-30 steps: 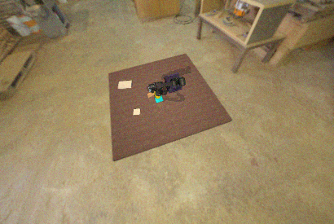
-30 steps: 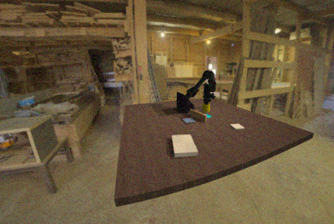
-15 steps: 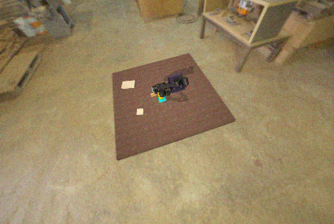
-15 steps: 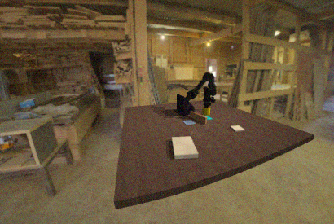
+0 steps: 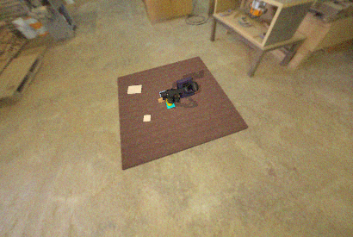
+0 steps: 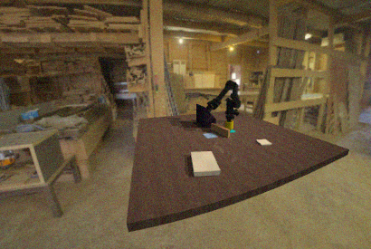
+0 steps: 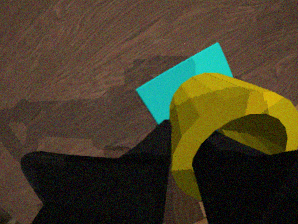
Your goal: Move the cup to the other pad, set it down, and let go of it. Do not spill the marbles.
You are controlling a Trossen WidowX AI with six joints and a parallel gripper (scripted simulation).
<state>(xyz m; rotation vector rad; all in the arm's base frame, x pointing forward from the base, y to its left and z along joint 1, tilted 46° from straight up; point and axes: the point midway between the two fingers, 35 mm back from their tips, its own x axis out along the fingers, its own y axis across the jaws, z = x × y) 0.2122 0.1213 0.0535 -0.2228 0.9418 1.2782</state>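
Observation:
A yellow cup (image 7: 213,106) (image 6: 230,125) is upright between my two black fingers. My gripper (image 7: 177,125) (image 5: 171,99) (image 6: 230,119) is shut on the cup's wall. A cyan pad (image 7: 180,79) (image 5: 170,106) (image 6: 233,131) lies flat right under and behind the cup; I cannot tell whether the cup touches it. A second, pale blue pad (image 6: 209,136) lies a short way to the left in the exterior view, near the arm's base (image 6: 204,116). The inside of the cup is dark, and no marbles show. No marbles lie on the brown table top (image 5: 194,122) (image 6: 181,192).
A small wooden block (image 6: 220,129) (image 5: 160,99) lies between the two pads. A large pale slab (image 6: 204,163) (image 5: 134,89) and a small pale tile (image 6: 263,142) (image 5: 146,118) lie farther out on the table. Workshop benches and shelves stand beyond the table.

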